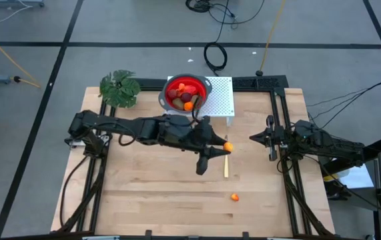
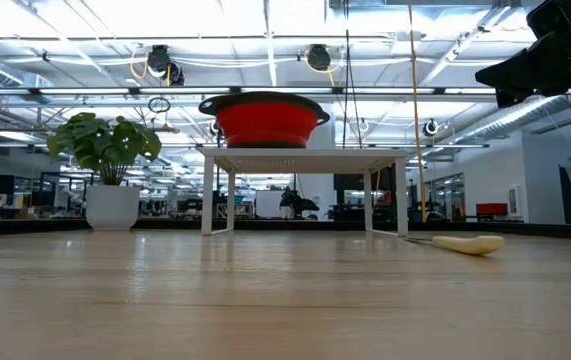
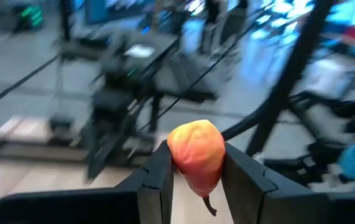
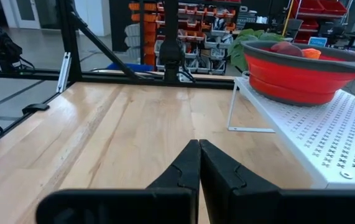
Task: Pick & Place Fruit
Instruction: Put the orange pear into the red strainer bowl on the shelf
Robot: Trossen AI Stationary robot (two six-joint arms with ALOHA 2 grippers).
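My left gripper reaches over the middle of the table and is shut on a small orange-red fruit. Another tiny orange fruit lies on the wood nearer the near edge. A red bowl stands on a white perforated stand at the far edge and holds several red, brown and orange fruits. My right gripper waits shut by the right frame. My left gripper pinches the orange-red fruit by its two sides between the two fingers. The fingers come about level from the table's left. The fruit is lifted clear of the table, and its thin stem hangs below it.
A slim knife lies on the wood just below the left gripper. A leafy plant in a white pot stands at the far left corner. A black frame borders the table's sides. Bare wood stretches toward the near edge.
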